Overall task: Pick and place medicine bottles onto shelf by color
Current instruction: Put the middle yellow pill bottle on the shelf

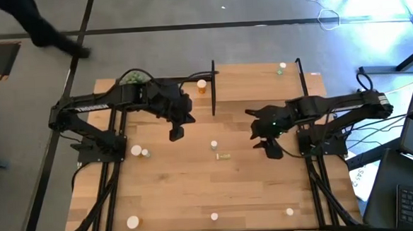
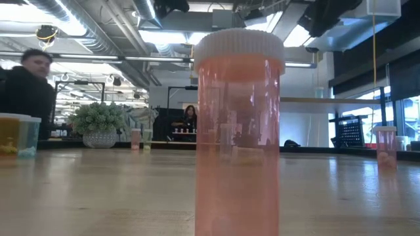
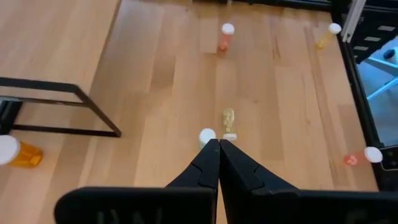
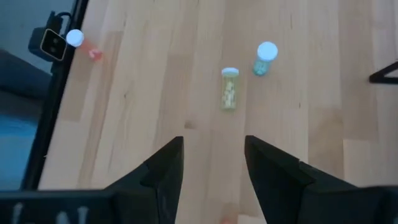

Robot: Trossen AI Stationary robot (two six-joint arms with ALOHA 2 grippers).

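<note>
Several medicine bottles stand scattered on the wooden tabletop (image 1: 196,194), and two sit near its middle: an upright green bottle (image 1: 214,145) and, just at its 4 o'clock, a yellowish bottle (image 1: 224,156) lying on its side. One orange bottle (image 1: 202,86) already stands beside the shelf (image 1: 261,84) at the table's 12 o'clock edge.

The left gripper (image 1: 177,132) hovers at 10 o'clock of the middle pair, its fingers pressed together on nothing, as the left wrist view shows. The right gripper (image 1: 268,149) hovers at 3 o'clock of them with fingers spread apart and empty.

These bottles look light, rigid and smooth-walled, so a loose pinch would likely let them slide or tip. The upright one is best taken across the body just under the pale cap; the lying one probably rolls, so the fingers should close across its length at mid-body. The pink-red bottle (image 2: 238,131) close to the low camera shows the ridged cap well.
</note>
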